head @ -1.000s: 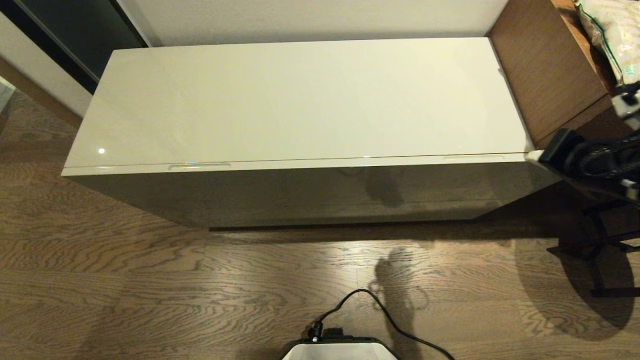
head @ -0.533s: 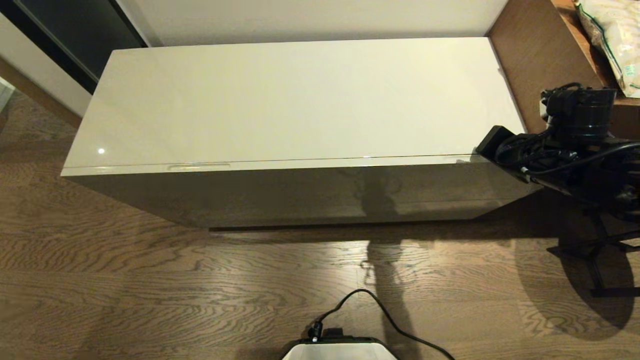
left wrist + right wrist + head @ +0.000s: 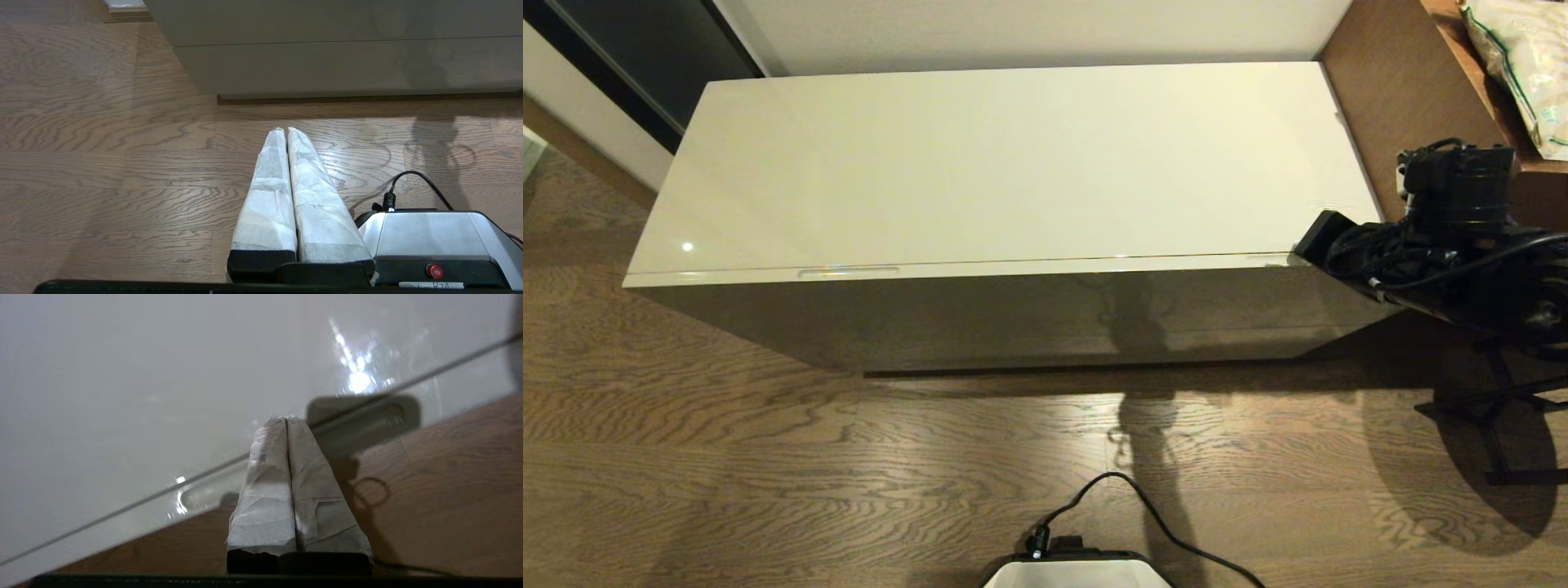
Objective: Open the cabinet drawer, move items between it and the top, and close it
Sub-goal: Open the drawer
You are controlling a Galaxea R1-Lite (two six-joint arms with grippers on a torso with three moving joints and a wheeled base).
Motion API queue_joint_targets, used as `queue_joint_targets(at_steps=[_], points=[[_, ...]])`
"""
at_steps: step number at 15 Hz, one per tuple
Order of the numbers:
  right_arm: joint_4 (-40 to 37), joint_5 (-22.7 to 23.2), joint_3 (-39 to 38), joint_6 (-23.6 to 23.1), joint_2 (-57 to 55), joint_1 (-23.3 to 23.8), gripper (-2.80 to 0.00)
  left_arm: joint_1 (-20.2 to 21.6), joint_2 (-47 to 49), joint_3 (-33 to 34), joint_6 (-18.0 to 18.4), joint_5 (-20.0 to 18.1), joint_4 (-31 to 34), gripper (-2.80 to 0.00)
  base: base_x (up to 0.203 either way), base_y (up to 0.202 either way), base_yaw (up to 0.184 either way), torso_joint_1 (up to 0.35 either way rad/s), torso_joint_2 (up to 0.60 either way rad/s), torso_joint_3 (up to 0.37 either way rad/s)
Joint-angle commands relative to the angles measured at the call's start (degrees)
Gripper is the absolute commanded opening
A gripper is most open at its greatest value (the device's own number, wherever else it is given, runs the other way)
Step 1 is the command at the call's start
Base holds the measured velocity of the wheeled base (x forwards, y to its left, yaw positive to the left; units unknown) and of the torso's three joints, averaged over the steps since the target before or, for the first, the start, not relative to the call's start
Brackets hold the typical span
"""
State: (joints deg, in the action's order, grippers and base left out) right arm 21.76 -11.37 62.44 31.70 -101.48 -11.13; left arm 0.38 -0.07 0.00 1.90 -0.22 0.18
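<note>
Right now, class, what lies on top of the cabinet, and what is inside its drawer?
The top shows nothing lying on it. The drawer is closed, so its contents are hidden.

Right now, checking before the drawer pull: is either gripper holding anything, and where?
Nothing. The right gripper is shut and empty by the drawer's slot; the left gripper is shut, parked.

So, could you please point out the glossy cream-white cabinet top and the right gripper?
glossy cream-white cabinet top (image 3: 1013, 163), head view, bare middle.
right gripper (image 3: 287, 420), right wrist view, between its shut fingertips.
</note>
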Motion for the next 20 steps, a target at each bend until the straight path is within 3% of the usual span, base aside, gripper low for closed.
queue_joint_targets(at_steps=[1,9,13,20], points=[[-0.75,0.05,-2.51,0.36,-0.29,0.02,-2.8,0.06,0.07,0.09,0.03,-0.01,-0.01,-2.8,0.0,0.0,0.0,0.0,0.0,0.0],[-0.22,0.63,-8.82,3.16,-8.21,1.28,-2.8,-0.02,0.07,0.09,0.03,0.04,-0.01,-2.8,0.0,0.0,0.0,0.0,0.0,0.0],[-0.79,2.7,-12.66,3.54,-4.75,0.95,-2.8,-0.03,0.07,0.09,0.03,0.04,-0.01,-2.8,0.0,0.0,0.0,0.0,0.0,0.0],[-2.08,7.01,-27.87,7.18,4.58,0.21,-2.8,0.03,0.07,0.09,0.03,0.0,-0.01,-2.8,0.0,0.0,0.0,0.0,0.0,0.0]])
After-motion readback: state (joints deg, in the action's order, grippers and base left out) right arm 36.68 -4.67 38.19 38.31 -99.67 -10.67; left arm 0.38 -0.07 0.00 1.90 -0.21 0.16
